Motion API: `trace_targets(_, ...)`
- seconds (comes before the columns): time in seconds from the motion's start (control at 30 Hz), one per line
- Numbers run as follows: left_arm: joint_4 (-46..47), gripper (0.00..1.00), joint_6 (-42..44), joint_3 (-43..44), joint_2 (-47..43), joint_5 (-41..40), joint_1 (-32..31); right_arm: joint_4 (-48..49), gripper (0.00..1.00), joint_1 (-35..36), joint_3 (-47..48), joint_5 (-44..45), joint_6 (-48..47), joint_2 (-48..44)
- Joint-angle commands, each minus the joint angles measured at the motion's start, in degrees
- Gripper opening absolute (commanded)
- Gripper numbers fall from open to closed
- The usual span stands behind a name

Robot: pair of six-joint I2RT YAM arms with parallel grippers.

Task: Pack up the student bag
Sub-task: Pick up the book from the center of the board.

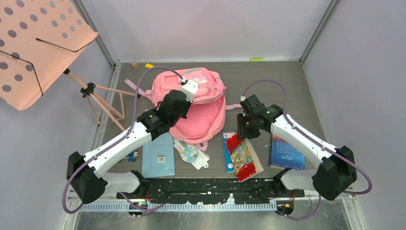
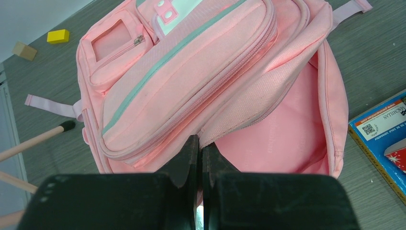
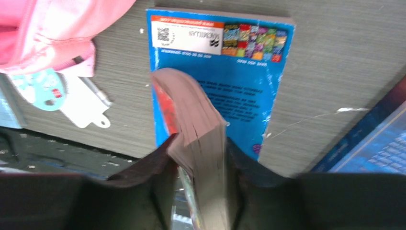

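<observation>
Student bag (image 1: 201, 120): pink, lying mid-table toward the far edge, its main compartment gaping toward the near edge.
Your left gripper (image 2: 198, 141): pinched tight on the rim of that opening.
Your right gripper (image 3: 201, 141): clamped on a thick red book (image 3: 191, 105), page edges up, right of the bag.
Table (image 1: 287, 86): grey wood-grain, boxed in by pale walls.
You also have:
- a blue book (image 3: 239, 81) flat under the red one
- a dark blue book (image 1: 286, 152) toward the right edge
- a light blue booklet (image 1: 159, 155) and a white-and-teal card pack (image 1: 191, 154) near the near edge
- a yellow block (image 2: 58, 36) and a wooden block (image 2: 25, 50) at the far-left corner
- a salmon music stand (image 1: 38, 48) beyond the left edge
</observation>
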Motion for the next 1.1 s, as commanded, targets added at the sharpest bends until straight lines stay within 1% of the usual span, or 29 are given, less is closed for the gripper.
trace_targets(0.0,3.6,0.0,-1.1,0.6,-0.5,-0.5,0.4,2.4,0.29,0.0,-0.8,-3.2,1.8,-4.1)
trace_targets(0.03,3.6,0.0,-1.1,0.5,-0.5,-0.5,0.4,2.6,0.17,0.0,-0.7,-3.3,2.1,-4.9)
trace_targets(0.07,3.6,0.0,-1.1,0.5,-0.6,-0.5,0.4,2.6,0.12,0.0,-0.5,-3.3,2.5,-5.7)
trace_targets(0.1,3.6,0.0,-1.1,0.5,-0.6,-0.5,0.4,2.7,0.04,0.0,0.1,-3.1,2.6,-6.0)
trace_targets(0.17,3.6,0.0,-1.4,0.5,-0.8,-0.2,0.4,2.2,0.01,0.0,1.6,-2.6,3.9,-7.2)
trace_targets(0.33,3.7,0.0,-2.3,0.6,-1.6,1.7,0.4,0.7,0.0,-0.1,7.6,-3.0,8.9,-9.8)
trace_targets(0.4,3.8,0.0,-2.6,0.7,-1.9,2.5,0.4,1.4,0.0,-0.2,9.2,-3.6,12.8,-10.7)
trace_targets(0.43,3.9,0.0,-2.7,0.6,-2.1,3.1,0.4,2.2,0.0,-0.2,9.4,-3.8,16.7,-11.0)
trace_targets(0.47,3.9,0.0,-2.8,0.6,-2.5,3.5,0.4,4.6,0.01,-0.2,8.8,-4.2,18.6,-12.0)
trace_targets(0.5,4.2,0.0,-2.9,0.5,-2.7,3.8,0.4,8.8,0.01,-0.1,8.1,-4.6,22.6,-12.5)
trace_targets(0.53,4.3,0.0,-2.9,0.4,-2.9,4.0,0.4,11.2,0.01,-0.1,5.8,-5.0,25.1,-13.8)
trace_targets(0.57,4.3,0.0,-2.9,0.4,-3.1,4.1,0.4,16.7,0.01,-0.2,4.6,-5.1,30.0,-15.2)
trace_targets(0.6,4.3,0.0,-3.0,0.4,-3.2,4.1,0.4,19.6,0.01,0.0,1.4,-4.9,34.8,-15.8)
trace_targets(0.63,4.3,0.0,-3.0,0.4,-3.2,4.1,0.4,25.4,0.01,0.1,-0.2,-4.6,37.0,-16.6)
trace_targets(0.67,4.3,0.0,-3.0,0.4,-3.2,4.1,0.4,27.8,0.01,0.7,-3.2,-3.7,40.7,-16.7)
trace_targets(0.7,4.3,0.0,-3.0,0.4,-3.4,4.2,0.4,31.8,0.01,1.1,-4.4,-2.9,42.1,-16.5)
trace_targets(0.77,4.3,0.0,-3.2,0.4,-3.3,4.4,0.4,36.0,0.01,2.5,-7.4,1.4,45.2,-15.4)
trace_targets(0.87,4.3,0.0,-3.4,0.4,-3.4,4.7,0.4,41.5,0.01,5.0,-9.2,6.2,49.9,-13.3)
trace_targets(0.9,4.3,0.0,-3.4,0.5,-3.3,4.7,0.4,44.7,0.01,5.5,-9.9,8.0,51.1,-12.0)
trace_targets(1.0,4.3,0.0,-3.6,0.4,-3.3,4.9,0.4,49.5,0.01,8.0,-10.3,11.1,55.6,-8.4)
trace_targets(1.07,4.4,0.0,-3.7,0.4,-3.3,5.2,0.4,54.9,0.01,9.9,-9.9,14.1,56.7,-4.7)
